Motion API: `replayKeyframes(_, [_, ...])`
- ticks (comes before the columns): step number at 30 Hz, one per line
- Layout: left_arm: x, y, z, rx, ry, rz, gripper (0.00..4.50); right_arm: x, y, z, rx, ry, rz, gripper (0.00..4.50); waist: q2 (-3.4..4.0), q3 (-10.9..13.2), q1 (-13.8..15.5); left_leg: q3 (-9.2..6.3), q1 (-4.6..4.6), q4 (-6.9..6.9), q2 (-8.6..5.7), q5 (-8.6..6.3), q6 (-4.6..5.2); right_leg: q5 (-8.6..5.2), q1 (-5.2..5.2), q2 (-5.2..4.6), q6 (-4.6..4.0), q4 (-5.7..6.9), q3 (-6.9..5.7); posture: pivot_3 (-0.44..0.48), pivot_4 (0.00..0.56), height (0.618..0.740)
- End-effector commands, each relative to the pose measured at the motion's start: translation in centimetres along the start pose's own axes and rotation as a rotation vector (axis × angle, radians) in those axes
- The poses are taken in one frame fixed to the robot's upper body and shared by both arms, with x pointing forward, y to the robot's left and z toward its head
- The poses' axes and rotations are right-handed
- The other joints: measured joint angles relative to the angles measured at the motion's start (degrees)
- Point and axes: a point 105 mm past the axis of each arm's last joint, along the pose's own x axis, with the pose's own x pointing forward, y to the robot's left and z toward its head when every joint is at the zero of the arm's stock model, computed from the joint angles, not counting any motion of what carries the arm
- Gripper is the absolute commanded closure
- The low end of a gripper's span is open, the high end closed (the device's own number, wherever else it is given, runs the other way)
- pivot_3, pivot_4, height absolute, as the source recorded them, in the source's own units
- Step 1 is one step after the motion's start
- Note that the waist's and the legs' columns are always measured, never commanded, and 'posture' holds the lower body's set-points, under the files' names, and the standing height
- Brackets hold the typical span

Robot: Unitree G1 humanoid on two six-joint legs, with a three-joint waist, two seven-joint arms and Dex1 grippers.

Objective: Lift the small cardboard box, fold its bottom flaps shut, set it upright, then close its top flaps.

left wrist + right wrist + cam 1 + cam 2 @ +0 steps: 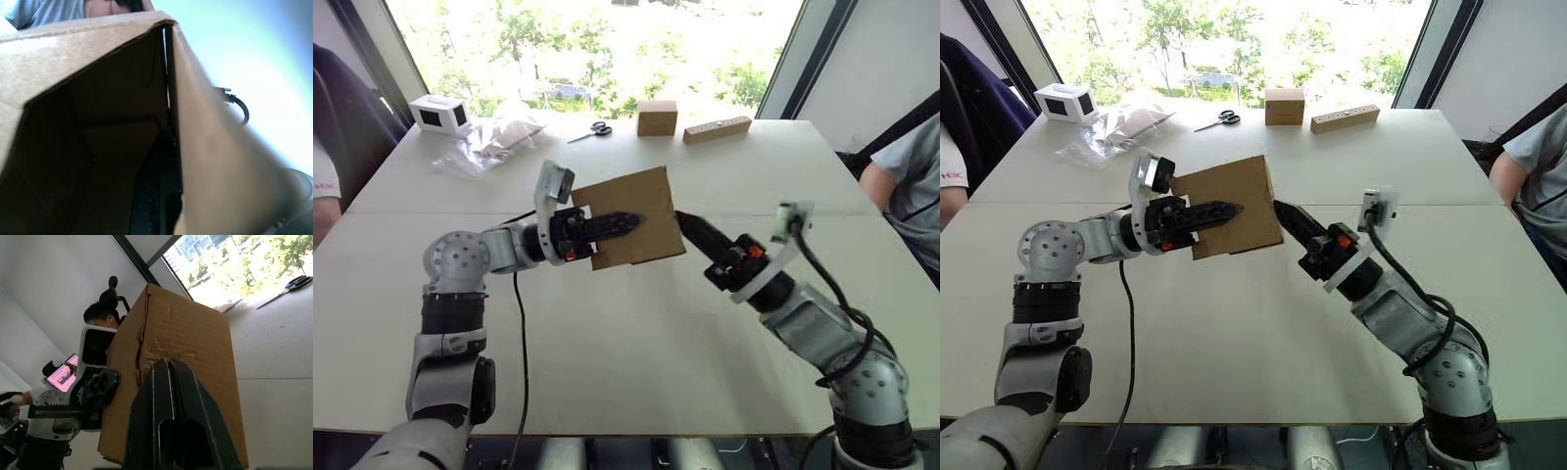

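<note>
Head views: the small cardboard box (631,217) is lifted off the white table (607,323), tilted, broad brown face toward the camera, roughly mid-table between my two arms. My left gripper (625,223) holds it: one black finger lies flat across the outer face, pointing toward my right side, so the fingers are clamped on a box wall. My right gripper (693,228) comes in from the right with its fingers pressed together into a single point, tip at the box's right edge, touching or just short of it, can't tell which. Far edge of the table: a tidy cube box (657,117), scissors (598,128) just beside it, a long cardboard bar (717,129), a white device (440,114) and crumpled clear plastic (494,137). A person (901,191) sits at the right edge. Left wrist view: looking into the open box interior, dark walls, one of my fingers (156,196) inside against the wall, the wall pinched. Can't tell which flaps are top or bottom here. Right wrist view: my right fingers (168,396) are closed against each other, tip against or just beside the creased box wall; left gripper body on the box's far side
</note>
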Motion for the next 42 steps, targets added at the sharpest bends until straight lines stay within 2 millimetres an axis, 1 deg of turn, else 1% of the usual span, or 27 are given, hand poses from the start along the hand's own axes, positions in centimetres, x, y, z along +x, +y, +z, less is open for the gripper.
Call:
replayKeyframes(1, [0.7,-0.9,0.1,0.034,0.013,-0.045,4.50,0.6,2.3,-1.4,-0.044,0.067,0.105,4.49,0.00,0.00,0.07,0.00,0.00,0.00,0.00,0.00,0.00,0.00,0.00,-0.01,0.00,0.00,0.00,0.000,0.150,0.740])
replayKeyframes(4, [0.7,-0.9,0.1,0.037,0.016,-0.044,4.50,0.3,1.8,-0.9,-0.056,0.048,0.081,4.49,0.00,0.00,0.12,0.00,-0.02,0.00,-0.01,0.00,0.00,0.00,0.00,-0.01,0.00,-0.01,-0.01,0.000,0.150,0.740])
replayKeyframes(7, [0.7,-0.9,0.2,0.039,0.018,-0.041,4.50,-0.2,1.3,0.1,-0.071,0.014,0.046,4.49,0.00,0.00,0.08,0.00,-0.01,0.00,-0.01,0.00,0.00,0.00,0.00,-0.01,0.00,-0.01,-0.01,0.000,0.150,0.740])
replayKeyframes(10, [0.6,-1.1,0.6,0.082,0.064,-0.006,4.50,-1.8,0.1,2.3,-0.133,-0.035,-0.028,4.49,0.00,0.00,0.19,-0.01,-0.01,0.00,-0.01,0.00,0.00,0.00,-0.01,0.00,0.00,0.00,-0.01,0.000,0.150,0.740])
replayKeyframes(11, [0.5,-0.9,0.6,0.103,0.115,0.035,4.50,-2.6,-0.3,3.1,-0.168,-0.043,-0.060,4.49,-0.01,0.01,0.16,-0.02,-0.02,0.00,-0.01,0.00,0.00,0.00,-0.01,0.00,0.00,-0.01,-0.02,0.000,0.150,0.740])
replayKeyframes(13, [0.6,-0.5,0.6,0.145,0.190,0.099,4.50,-3.8,-0.7,3.9,-0.216,-0.034,-0.093,4.49,-0.02,0.02,0.22,0.00,-0.02,0.00,-0.01,0.00,0.00,-0.01,-0.01,-0.01,-0.01,-0.01,-0.01,0.000,0.150,0.740])
replayKeyframes(14, [0.8,-0.3,0.5,0.182,0.255,0.143,4.50,-4.4,-0.8,4.1,-0.248,-0.013,-0.110,4.49,-0.02,0.02,0.29,0.00,-0.06,0.00,-0.05,0.00,0.00,-0.01,-0.04,-0.01,-0.01,-0.03,-0.01,0.000,0.150,0.740])
replayKeyframes(18, [1.4,-0.1,0.5,0.353,0.454,0.192,4.50,-5.7,-0.8,3.8,-0.319,0.075,-0.126,4.49,-0.02,0.02,0.16,0.03,-0.03,-0.06,-0.06,-0.01,0.01,-0.02,-0.02,-0.01,-0.03,-0.08,0.02,0.000,0.150,0.740])
replayKeyframes(21, [2.1,0.6,1.0,0.469,0.586,0.234,4.50,-6.0,-0.9,3.6,-0.339,0.118,-0.131,4.49,-0.03,0.03,0.14,0.02,-0.01,-0.07,-0.05,-0.01,0.01,-0.03,-0.03,0.05,-0.04,-0.06,0.02,0.000,0.150,0.740])
replayKeyframes(25, [2.5,1.7,0.9,0.700,0.899,0.262,4.50,-5.9,-0.7,3.3,-0.363,0.143,-0.115,4.49,-0.06,0.05,0.18,0.02,-0.02,-0.07,-0.12,-0.01,0.02,-0.03,-0.05,0.11,-0.05,-0.06,0.03,0.000,0.150,0.740])
replayKeyframes(27, [2.3,2.4,0.6,0.821,1.056,0.235,4.50,-5.6,-0.8,3.2,-0.361,0.140,-0.108,4.49,-0.05,0.05,0.20,0.02,-0.04,-0.08,-0.11,-0.02,0.02,-0.04,-0.05,0.11,-0.06,-0.08,0.03,0.000,0.150,0.740])
replayKeyframes(29, [1.9,2.9,0.1,0.898,1.202,0.183,4.50,-5.3,-0.9,2.8,-0.369,0.149,-0.102,4.49,-0.05,0.05,0.16,0.05,-0.05,-0.09,-0.11,-0.04,0.07,-0.04,-0.07,0.11,-0.06,-0.13,0.05,0.000,0.150,0.740])
replayKeyframes(33, [1.4,3.8,-0.1,0.976,1.397,0.136,4.50,-4.8,-1.0,2.4,-0.384,0.161,-0.091,4.49,-0.07,0.07,0.28,0.06,-0.16,-0.08,-0.09,-0.06,0.10,-0.05,-0.16,0.11,-0.06,-0.13,0.06,0.000,0.150,0.740])
replayKeyframes(35, [1.1,4.7,-0.6,1.045,1.500,0.094,4.50,-4.4,-1.0,2.2,-0.391,0.165,-0.081,4.49,-0.07,0.07,0.31,0.06,-0.18,-0.08,-0.09,-0.06,0.10,-0.05,-0.17,0.11,-0.06,-0.14,0.06,0.000,0.150,0.740])
replayKeyframes(36, [0.6,5.5,-0.9,1.086,1.564,0.083,4.50,-4.3,-1.0,2.1,-0.393,0.163,-0.078,4.49,-0.07,0.07,0.33,0.06,-0.18,-0.08,-0.10,-0.07,0.12,-0.05,-0.16,0.11,-0.06,-0.16,0.06,0.000,0.150,0.740])
replayKeyframes(38, [0.2,6.5,-1.5,1.121,1.636,0.057,4.50,-4.0,-1.0,2.2,-0.392,0.153,-0.068,4.49,-0.07,0.07,0.38,0.07,-0.19,-0.07,-0.09,-0.08,0.13,-0.05,-0.15,0.08,-0.05,-0.19,0.06,0.000,0.150,0.740])
replayKeyframes(39, [0.6,6.7,-1.6,1.128,1.636,0.045,4.25,-3.9,-1.0,2.2,-0.390,0.148,-0.066,4.50,-0.07,0.07,0.41,0.06,-0.19,-0.07,-0.09,-0.08,0.14,-0.04,-0.15,0.07,-0.05,-0.19,0.06,0.000,0.150,0.740])
replayKeyframes(41, [2.2,6.8,-1.0,1.161,1.581,0.066,3.78,-3.9,-1.1,2.0,-0.390,0.147,-0.068,4.50,-0.08,0.07,0.59,0.05,-0.25,-0.06,-0.08,-0.08,0.14,-0.04,-0.16,0.07,-0.04,-0.20,0.05,0.000,0.150,0.740])
replayKeyframes(42, [2.7,6.5,-0.7,1.158,1.560,0.070,3.37,-3.8,-1.2,2.0,-0.393,0.148,-0.069,4.50,-0.08,0.07,0.69,0.05,-0.26,-0.06,-0.09,-0.09,0.15,-0.04,-0.16,0.07,-0.02,-0.20,0.04,0.000,0.150,0.740])
